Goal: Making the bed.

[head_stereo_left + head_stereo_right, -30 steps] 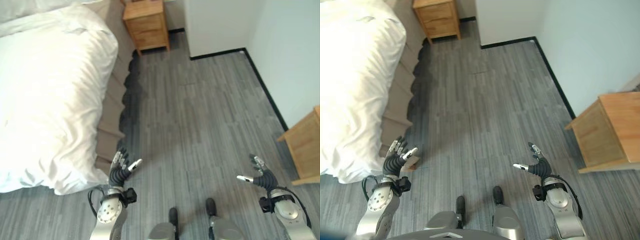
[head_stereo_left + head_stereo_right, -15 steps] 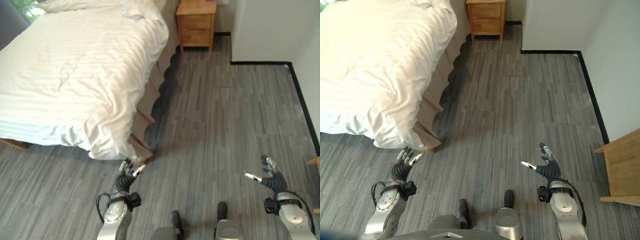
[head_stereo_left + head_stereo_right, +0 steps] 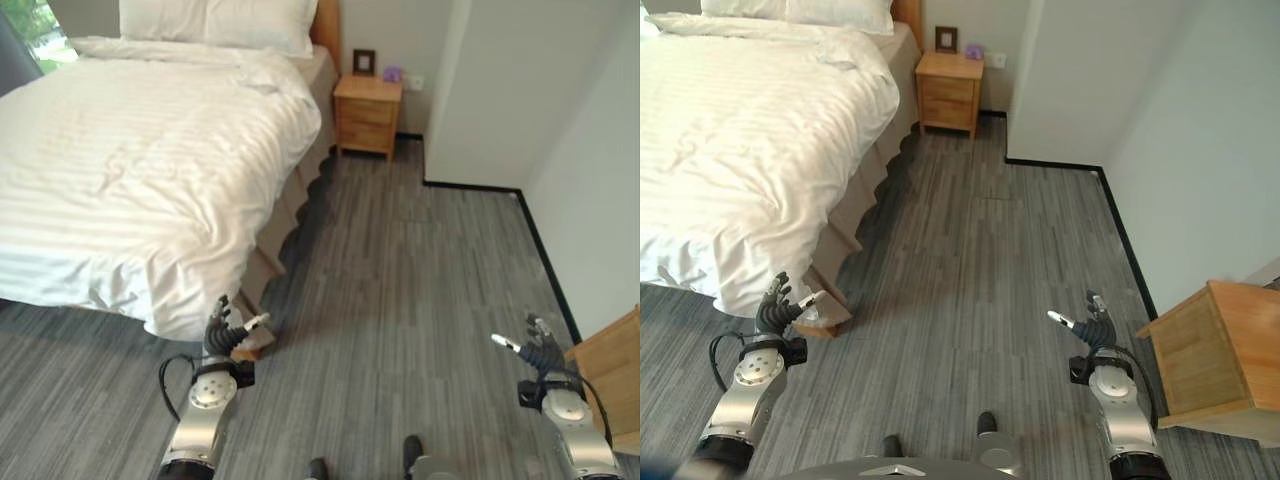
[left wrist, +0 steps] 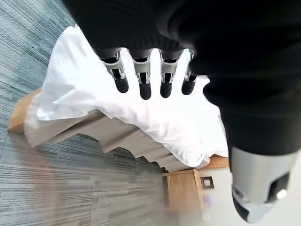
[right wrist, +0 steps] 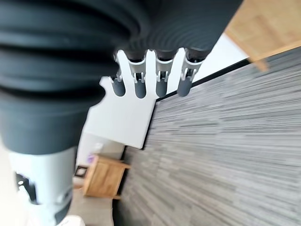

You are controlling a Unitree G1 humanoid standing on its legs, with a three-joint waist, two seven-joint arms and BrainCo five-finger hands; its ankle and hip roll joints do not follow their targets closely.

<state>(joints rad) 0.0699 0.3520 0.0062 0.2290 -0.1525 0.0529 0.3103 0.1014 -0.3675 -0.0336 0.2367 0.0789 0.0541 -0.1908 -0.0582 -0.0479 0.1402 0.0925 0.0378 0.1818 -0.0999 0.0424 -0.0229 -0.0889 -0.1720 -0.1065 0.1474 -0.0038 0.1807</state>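
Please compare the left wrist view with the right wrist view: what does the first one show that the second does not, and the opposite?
Left wrist view: the left hand, fingers straight and holding nothing, in front of the hanging corner of the white duvet, with the beige bed skirt under it.
Right wrist view: the right hand, also open and empty, a light wooden cabinet and a white wall with a black baseboard.
Shared: the grey striped floor and the small wooden nightstand.

Matt striped cloth duvet [image 3: 130,180], wooden nightstand [image 3: 367,115], grey wood-grain floor [image 3: 420,290]
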